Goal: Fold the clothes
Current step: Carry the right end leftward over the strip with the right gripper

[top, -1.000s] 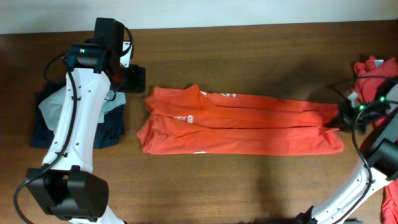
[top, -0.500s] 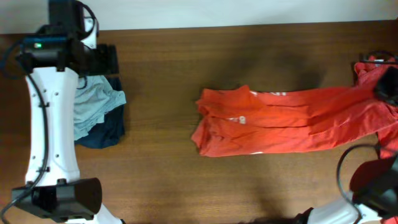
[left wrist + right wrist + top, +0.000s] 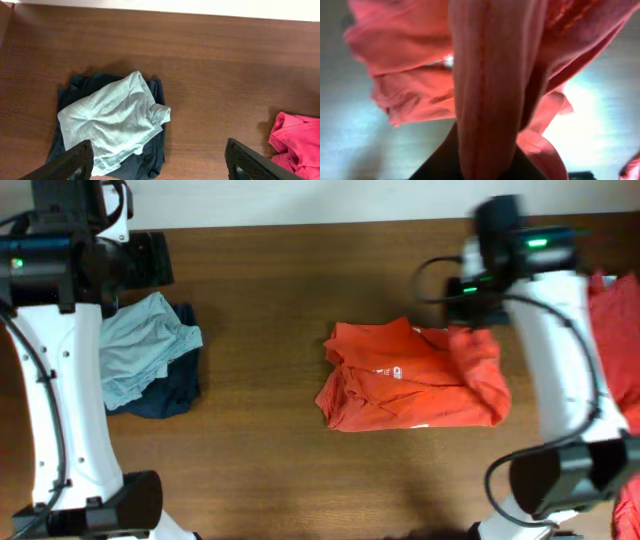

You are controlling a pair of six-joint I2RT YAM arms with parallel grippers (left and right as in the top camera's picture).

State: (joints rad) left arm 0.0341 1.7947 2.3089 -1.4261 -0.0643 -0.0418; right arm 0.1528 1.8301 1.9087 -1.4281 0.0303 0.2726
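Red-orange T-shirt point(image 3: 400, 380) gripped at one end, doubled over on the wooden table point(image 3: 270, 280).
One end of the shirt is clenched between the right gripper's point(image 3: 468, 318) fingers point(image 3: 437, 162) and draped below them. The left gripper point(image 3: 159, 150) is spread wide, with nothing between its fingers, above a grey-green garment point(image 3: 112, 120) laid on a navy one point(image 3: 150, 165).

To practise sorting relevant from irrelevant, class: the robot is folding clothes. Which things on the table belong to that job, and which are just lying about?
Job: orange T-shirt; red clothes at the right edge; pale grey garment; navy garment beneath it.
Lying about: nothing.
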